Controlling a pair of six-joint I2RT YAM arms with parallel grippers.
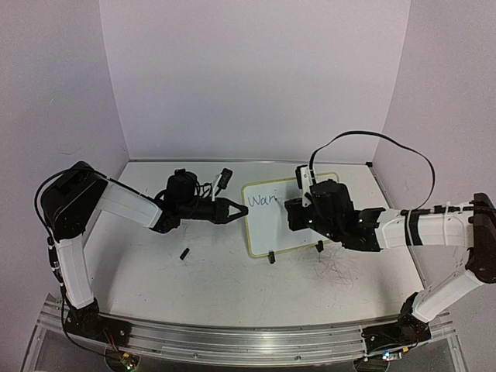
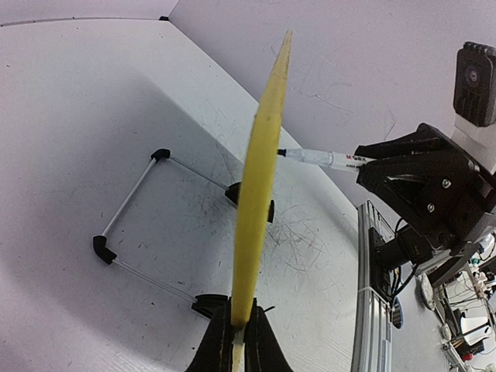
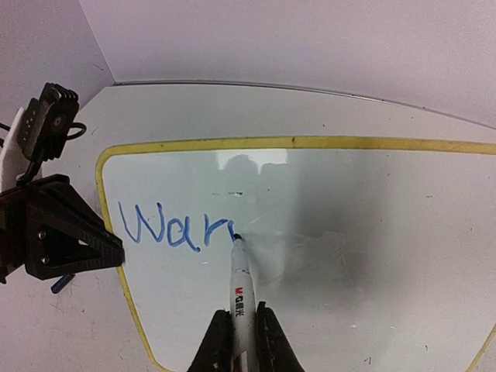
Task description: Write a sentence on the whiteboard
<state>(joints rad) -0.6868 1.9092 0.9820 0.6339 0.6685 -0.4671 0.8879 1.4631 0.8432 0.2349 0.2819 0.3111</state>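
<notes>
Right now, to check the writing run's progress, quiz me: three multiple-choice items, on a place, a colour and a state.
1. Where is the marker tip? A. on the whiteboard, ending the writing; B. on the tabletop; C. in the air.
2. What colour is the writing? A. red; B. green; C. blue.
3. How is the left end effector? A. open; B. shut on the whiteboard's edge; C. shut on the marker.
Answers: 1 A, the tip touches the board after the last letter; 2 C, the strokes show blue; 3 B, it pinches the yellow edge.
</notes>
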